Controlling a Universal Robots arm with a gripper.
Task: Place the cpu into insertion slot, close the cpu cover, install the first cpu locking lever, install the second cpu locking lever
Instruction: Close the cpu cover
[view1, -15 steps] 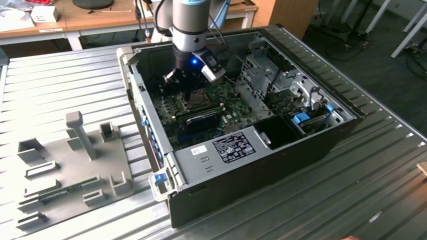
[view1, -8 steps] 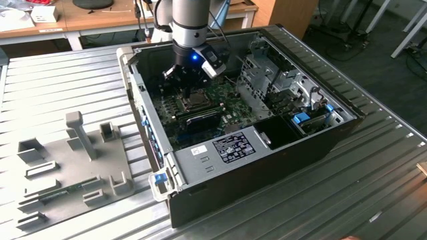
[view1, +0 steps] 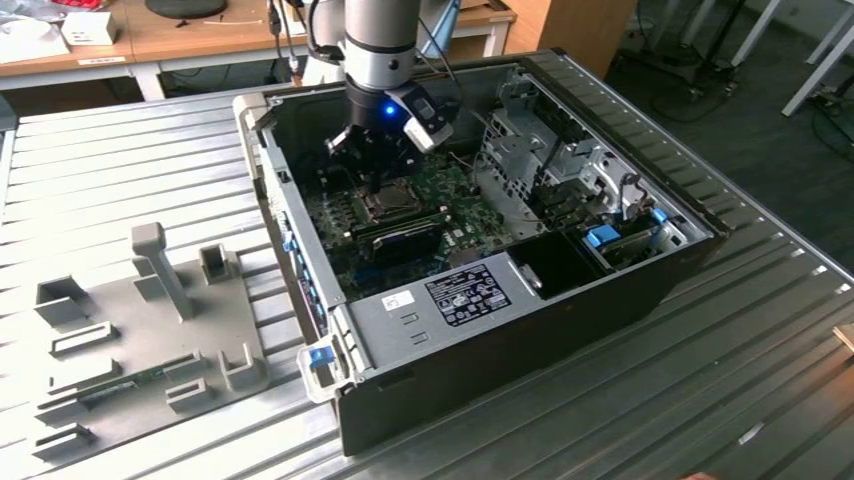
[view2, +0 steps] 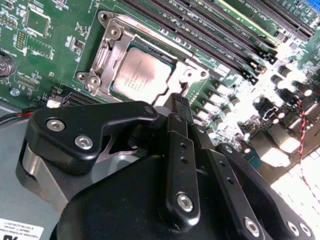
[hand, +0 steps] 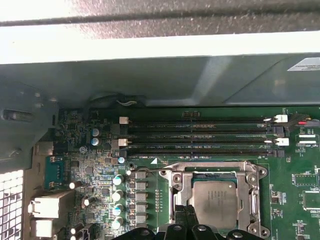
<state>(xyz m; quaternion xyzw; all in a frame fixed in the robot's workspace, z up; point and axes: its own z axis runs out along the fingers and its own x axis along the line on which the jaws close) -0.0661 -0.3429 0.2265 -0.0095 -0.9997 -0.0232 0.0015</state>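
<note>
The cpu (view2: 141, 75) (hand: 215, 202), a silvery-tan square chip, lies flat in the insertion slot (view1: 387, 203) on the green board. The cpu cover (view2: 106, 56) (hand: 253, 200), a thin metal frame, lies down around the chip, which shows through its window. A thin wire lever (hand: 150, 170) runs along one side of the socket. My gripper (view1: 366, 172) (view2: 179, 100) (hand: 186, 214) hangs low inside the computer case, right at the socket's edge. Its black fingers (view2: 181, 150) are together and nothing shows between them.
Long black memory slots (hand: 200, 135) (view2: 215, 35) run beside the socket. The case walls (view1: 271, 190) and a metal drive cage (view1: 541, 150) close in around the board. On the exterior view's left, a grey fixture plate (view1: 147, 320) with upright pegs lies on the ribbed metal table.
</note>
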